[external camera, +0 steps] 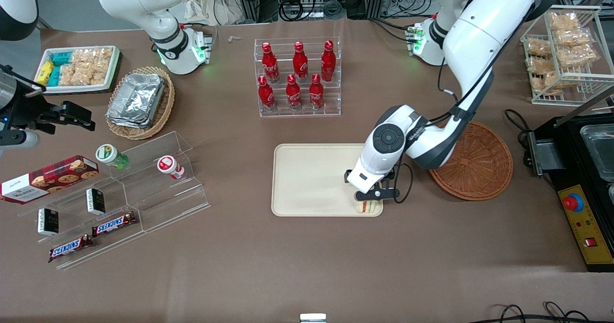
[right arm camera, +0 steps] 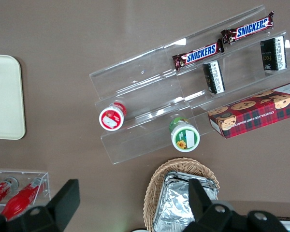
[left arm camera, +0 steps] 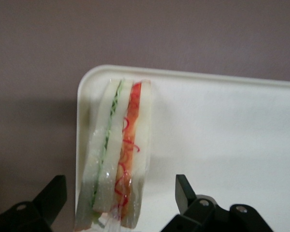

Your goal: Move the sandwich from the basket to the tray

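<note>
Gripper [left arm camera: 117, 203] spread wide over the tray's [external camera: 307, 179] corner nearest the front camera, at the working arm's end; fingers [left arm camera: 50, 195] stand clear on either side of the sandwich [left arm camera: 117, 159], apparently not touching it. The sandwich stands on edge on the tray, close to the rim, its green and red filling lines facing up at the wrist camera. It is judged light and soft, easily crushed, with a slick clear wrap that may slip. The best hold would be a gentle pinch across the flat bread faces, mid-wedge, not on the wrap's loose end. The basket [external camera: 475, 164] lies just beside the tray, with nothing visible in it.
</note>
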